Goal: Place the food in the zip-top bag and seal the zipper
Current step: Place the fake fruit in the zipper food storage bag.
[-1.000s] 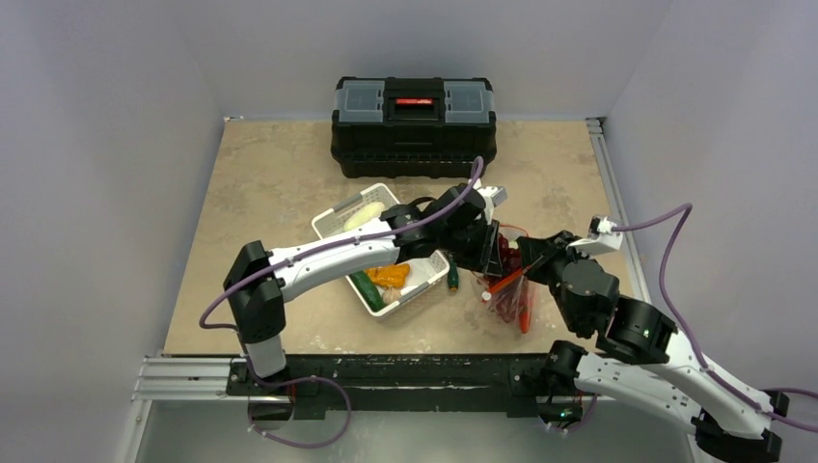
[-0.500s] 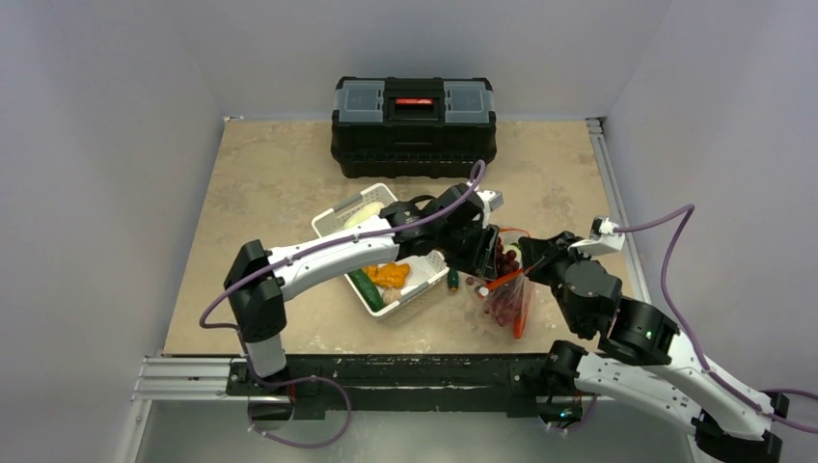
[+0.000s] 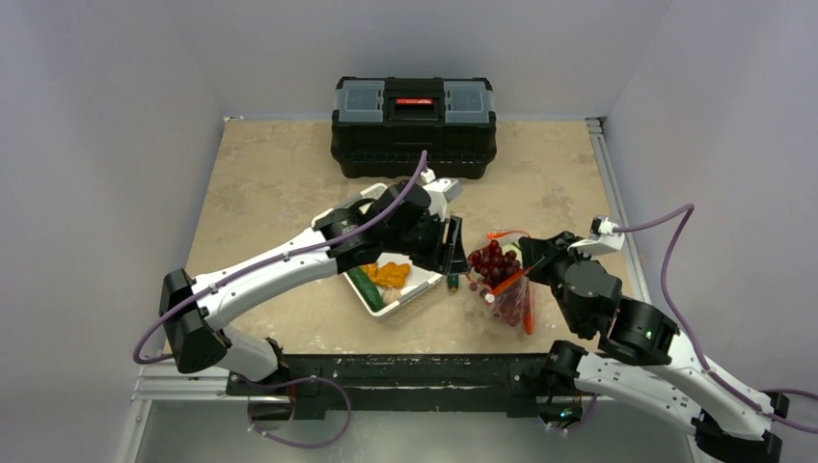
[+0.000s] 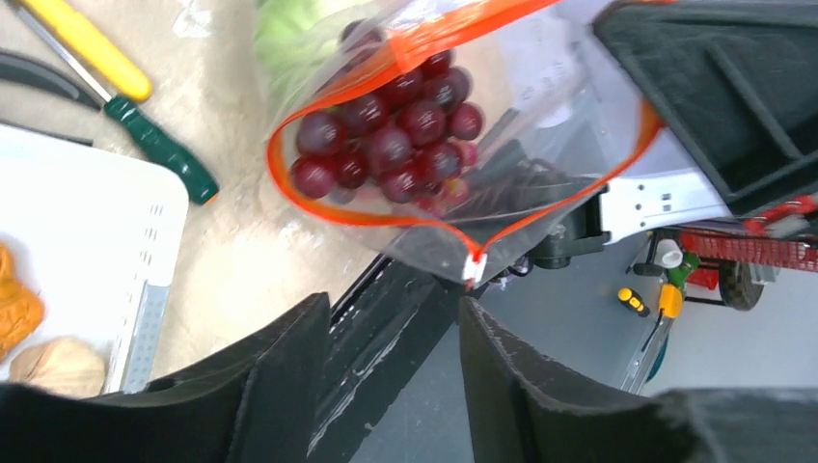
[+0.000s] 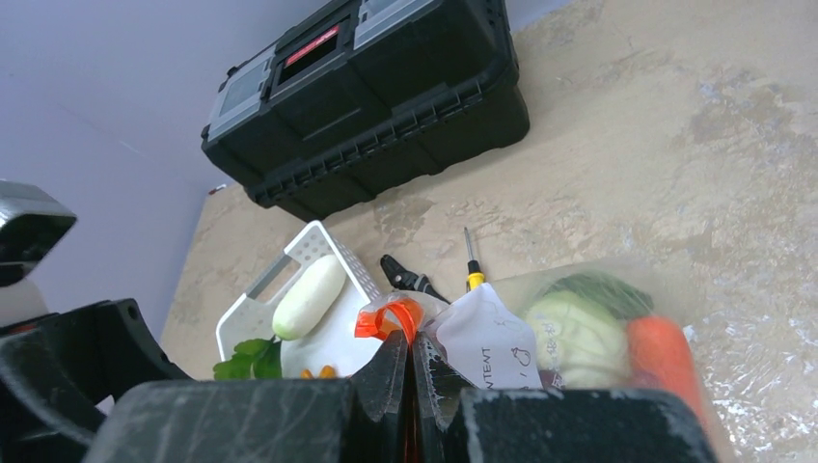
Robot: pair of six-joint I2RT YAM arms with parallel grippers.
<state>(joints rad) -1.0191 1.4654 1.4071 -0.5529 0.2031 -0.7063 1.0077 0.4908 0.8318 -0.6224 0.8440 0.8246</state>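
The clear zip-top bag (image 3: 509, 294) lies right of the white basket, its mouth held open. Dark red grapes (image 4: 395, 135) sit just inside the orange-red zipper (image 4: 328, 207). Pale green cabbage (image 5: 574, 333) and the orange carrot (image 5: 661, 357) lie deeper in the bag. My left gripper (image 3: 453, 247) hovers just left of the bag's mouth, open, with nothing between its fingers (image 4: 289, 376). My right gripper (image 5: 412, 342) is shut on the zipper strip at the bag's mouth. The white oblong (image 5: 309, 294), green cucumber (image 3: 365, 286) and orange chunk (image 3: 391, 274) lie in the basket.
The white basket (image 4: 96, 222) stands at mid-table under my left arm. Between basket and bag lie a yellow-handled screwdriver (image 4: 92, 48), a green-handled one (image 4: 159, 149) and black shears (image 5: 405, 278). A black toolbox (image 3: 413, 114) stands at the table's back edge.
My left gripper has opened and drawn back leftward from the bag's mouth toward the basket. The grapes now lie in the bag. The right gripper keeps its hold.
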